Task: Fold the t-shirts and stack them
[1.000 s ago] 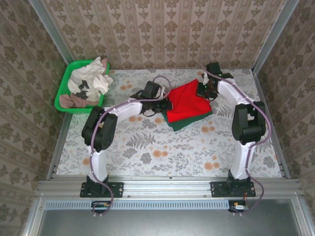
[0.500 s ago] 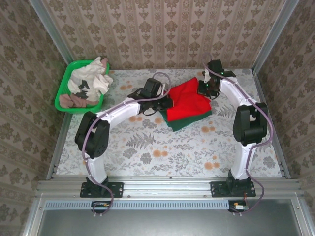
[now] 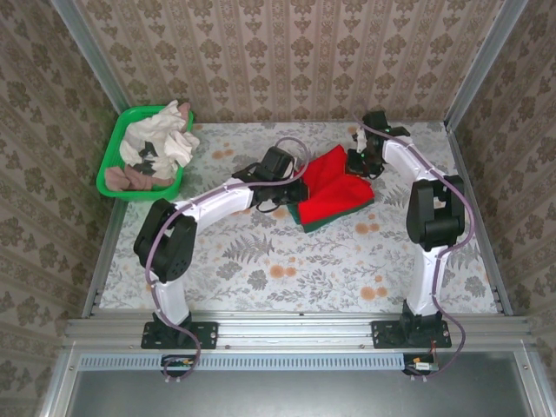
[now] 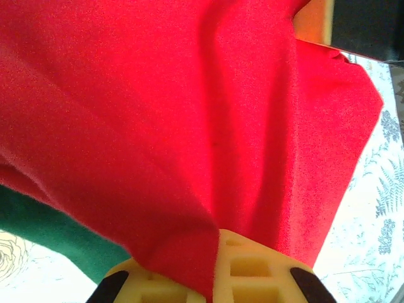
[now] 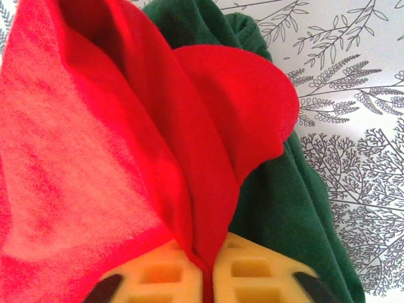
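Note:
The red t-shirt (image 3: 339,187) lies on top of the dark green t-shirt (image 3: 314,223) at the back middle of the table, with green showing along its near edge. My left gripper (image 3: 295,181) is at the red shirt's left edge. In the left wrist view, red cloth (image 4: 189,113) is pinched between the yellow pads (image 4: 252,268), and green cloth (image 4: 50,233) lies below. My right gripper (image 3: 358,162) is at the far right corner. In the right wrist view, a red fold (image 5: 126,158) is pinched between its pads (image 5: 252,271), above the green shirt (image 5: 297,208).
A green basket (image 3: 111,180) heaped with pale and dark cloths stands at the back left. Patterned walls close in the table on three sides. The flowered tabletop (image 3: 287,269) stretches in front of the shirts.
My left gripper has moved right with the red shirt's left edge, lifting it into a fold. The right gripper has barely shifted at the far corner.

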Robot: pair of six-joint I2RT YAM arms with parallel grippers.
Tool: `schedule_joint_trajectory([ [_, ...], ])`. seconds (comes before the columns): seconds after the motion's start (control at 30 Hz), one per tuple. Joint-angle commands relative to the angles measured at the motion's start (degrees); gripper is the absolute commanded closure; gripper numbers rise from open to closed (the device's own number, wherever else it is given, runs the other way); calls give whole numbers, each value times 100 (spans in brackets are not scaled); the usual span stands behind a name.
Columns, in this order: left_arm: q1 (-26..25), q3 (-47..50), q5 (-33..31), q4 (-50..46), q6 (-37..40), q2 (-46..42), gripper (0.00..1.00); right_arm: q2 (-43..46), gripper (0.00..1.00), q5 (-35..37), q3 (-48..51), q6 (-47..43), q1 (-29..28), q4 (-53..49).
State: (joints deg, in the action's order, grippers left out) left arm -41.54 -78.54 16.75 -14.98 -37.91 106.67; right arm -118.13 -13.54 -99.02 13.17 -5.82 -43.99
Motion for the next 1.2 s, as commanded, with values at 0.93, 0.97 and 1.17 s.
schedule_joint_trajectory([
  [0.93, 731, -1600, 245, -596, 698, 1440, 68, 1287, 57, 1011, 2431, 1130, -790, 1602],
  [0.97, 789, -1481, 251, -534, 656, 1515, 69, 1304, 55, 1075, 2390, 1078, -774, 1505],
  [1.17, 895, -830, 430, 74, 535, 1298, 68, 2141, 23, 1164, 2388, 823, -930, 1473],
])
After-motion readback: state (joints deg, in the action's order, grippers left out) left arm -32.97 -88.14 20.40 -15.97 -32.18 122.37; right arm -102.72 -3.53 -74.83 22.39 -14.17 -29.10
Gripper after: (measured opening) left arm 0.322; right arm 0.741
